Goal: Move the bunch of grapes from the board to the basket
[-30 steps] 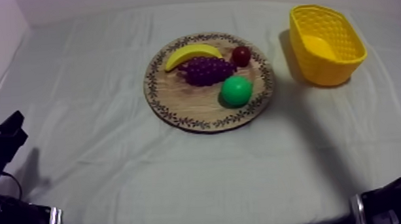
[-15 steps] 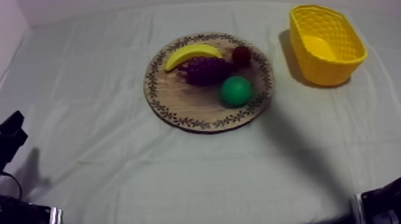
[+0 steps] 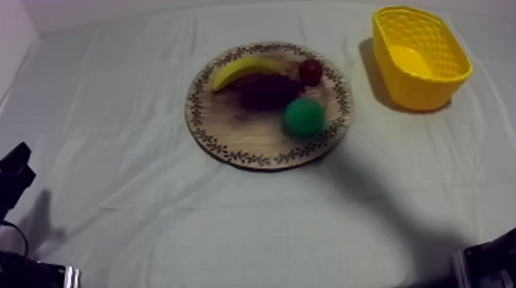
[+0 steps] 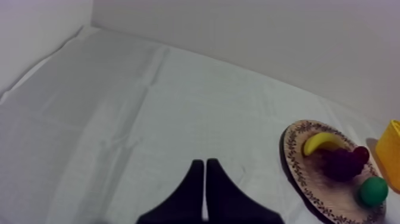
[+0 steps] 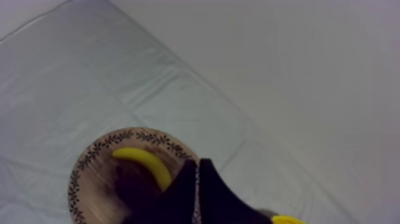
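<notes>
The dark purple bunch of grapes (image 3: 265,90) lies on the round wooden board (image 3: 227,135), between a banana (image 3: 245,70) and a small red fruit (image 3: 311,71). The yellow basket (image 3: 421,57) stands at the far right with nothing inside. My left gripper (image 3: 14,163) rests low at the left, far from the board; in its wrist view the fingers (image 4: 204,164) lie together as a narrow wedge. My right gripper (image 5: 198,162) is shut too, its wedge pointing over the board's rim beside the banana (image 5: 143,164) and the grapes (image 5: 132,186).
A round green fruit (image 3: 304,116) sits on the board in front of the grapes. Part of my right arm (image 3: 508,259) is at the lower right edge. A broad shadow lies over the cloth from there up to the board.
The shadow on the right half of the cloth has spread toward the board and darkened the fruit. The left arm has not moved.
</notes>
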